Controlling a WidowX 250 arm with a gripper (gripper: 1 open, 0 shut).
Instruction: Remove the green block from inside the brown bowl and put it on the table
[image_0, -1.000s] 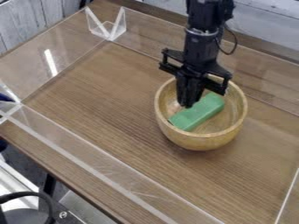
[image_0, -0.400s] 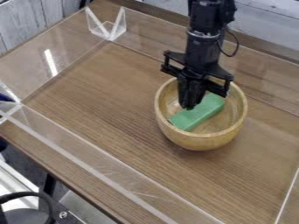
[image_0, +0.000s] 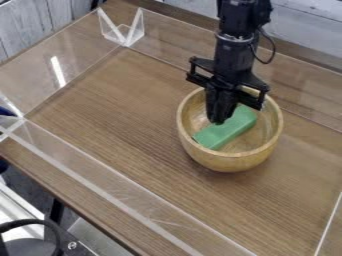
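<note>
On the left, the table (image_0: 107, 120) lies bare, its wood-grain planks running long toward the near edge, with clear acrylic walls (image_0: 40, 75) bordering it and a small clear bracket (image_0: 123, 28) standing at the far corner. Nothing on this side differs from a second ago.

Right of centre sits the brown bowl (image_0: 230, 150), upright on the tabletop, in the same spot as in the earlier pictures. Inside it the green block (image_0: 225, 131) lies slanted, its lower end toward the bowl's near-left wall and its upper end rising toward the far right. It is inside the bowl, not on the table.

Above the bowl the black arm (image_0: 241, 30) comes straight down, and the gripper (image_0: 223, 112) reaches into the bowl at the block's upper part. Its fingers (image_0: 218, 108) are drawn close together, but they are not pinching the block, which lies loose in the bowl.

Against the picture from a second ago, the gripper sits a touch higher and the block lies just as before, its tilt unchanged; the change is small. The bowl has not shifted.
</note>
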